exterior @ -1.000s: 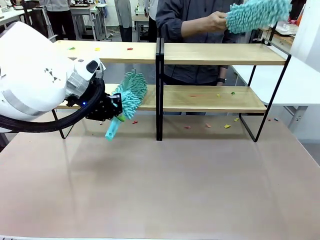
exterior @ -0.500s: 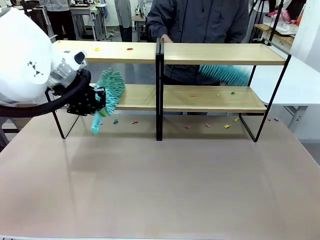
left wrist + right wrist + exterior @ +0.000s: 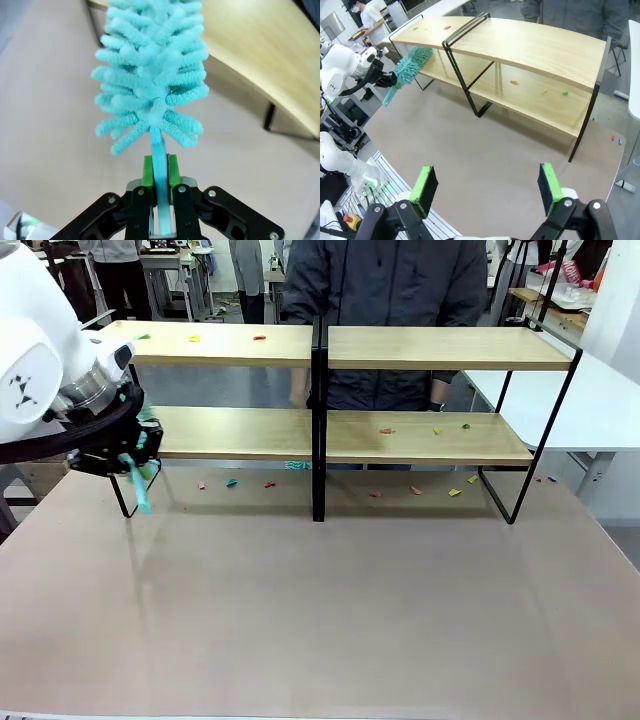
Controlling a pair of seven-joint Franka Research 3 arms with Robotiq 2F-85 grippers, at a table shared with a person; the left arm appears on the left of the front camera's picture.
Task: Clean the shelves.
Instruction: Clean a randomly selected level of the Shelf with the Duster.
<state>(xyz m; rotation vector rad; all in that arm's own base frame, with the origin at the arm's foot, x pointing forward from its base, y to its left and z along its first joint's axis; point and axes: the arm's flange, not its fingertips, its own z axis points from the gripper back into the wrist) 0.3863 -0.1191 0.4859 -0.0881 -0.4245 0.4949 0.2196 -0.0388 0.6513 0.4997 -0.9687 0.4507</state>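
Observation:
The shelves stand across the far half of the table, two wooden boards on a black frame with a central upright. My left gripper hangs just off their left end, shut on the handle of a teal fluffy duster. In the left wrist view the green pads clamp the duster handle, and the duster head points toward the shelf board. My right gripper is open above the table, facing the shelves; it also sees the duster.
Small coloured scraps lie on the top board, on the lower right board and on the table under the shelves. A person in a dark jacket stands behind the shelves. A white table adjoins at the right.
My left arm has swept the duster leftward along the lower shelf and past its left end. The person's own teal duster came down from above the top board and went behind the shelves.

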